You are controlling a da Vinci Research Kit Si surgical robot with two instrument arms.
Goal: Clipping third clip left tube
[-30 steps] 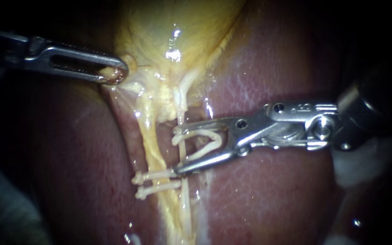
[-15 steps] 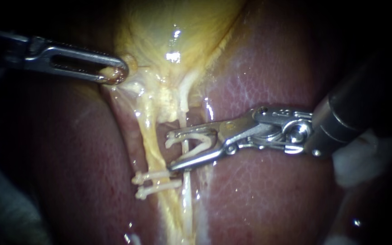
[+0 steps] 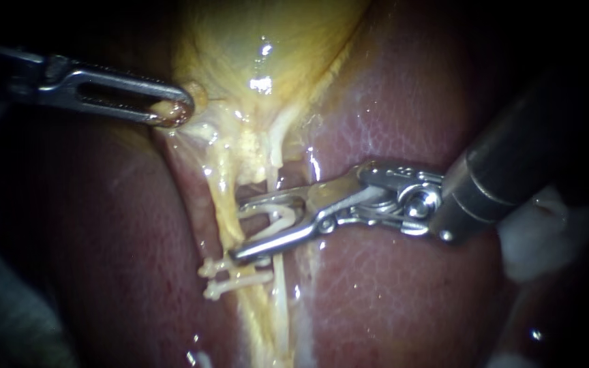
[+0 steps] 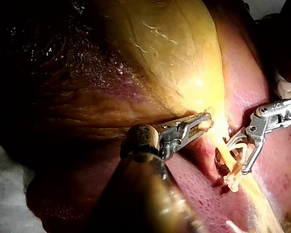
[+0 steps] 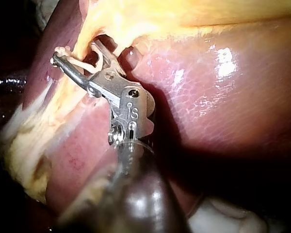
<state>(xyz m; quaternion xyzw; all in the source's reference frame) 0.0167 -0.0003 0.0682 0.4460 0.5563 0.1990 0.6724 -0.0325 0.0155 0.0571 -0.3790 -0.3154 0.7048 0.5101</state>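
My left instrument point(image 3: 172, 112) comes in from the upper left, its jaws shut on a fold of the gallbladder point(image 3: 267, 41) at its lower edge, holding it up. My right instrument point(image 3: 238, 230) holds a white clip point(image 3: 281, 219) between its wide-spread jaws. Those jaws straddle the pale right tube point(image 3: 275, 170), and their tips reach the yellow left tube point(image 3: 221, 197). Just below them, two white clips point(image 3: 234, 274) sit across the left tube. The left wrist view shows the left instrument point(image 4: 203, 121) and the right instrument point(image 4: 237, 155). In the right wrist view the right instrument point(image 5: 75, 53) carries the clip point(image 5: 83, 63).
Dark red liver point(image 3: 403, 293) lies on both sides of the tubes. White gauze point(image 3: 540, 238) sits behind the right instrument's shaft at the right edge. Wet yellow tissue strands run down between the tubes.
My right instrument has slid leftward with its clip, the jaw tips going from the right tube across to the left tube. The left instrument has held still.
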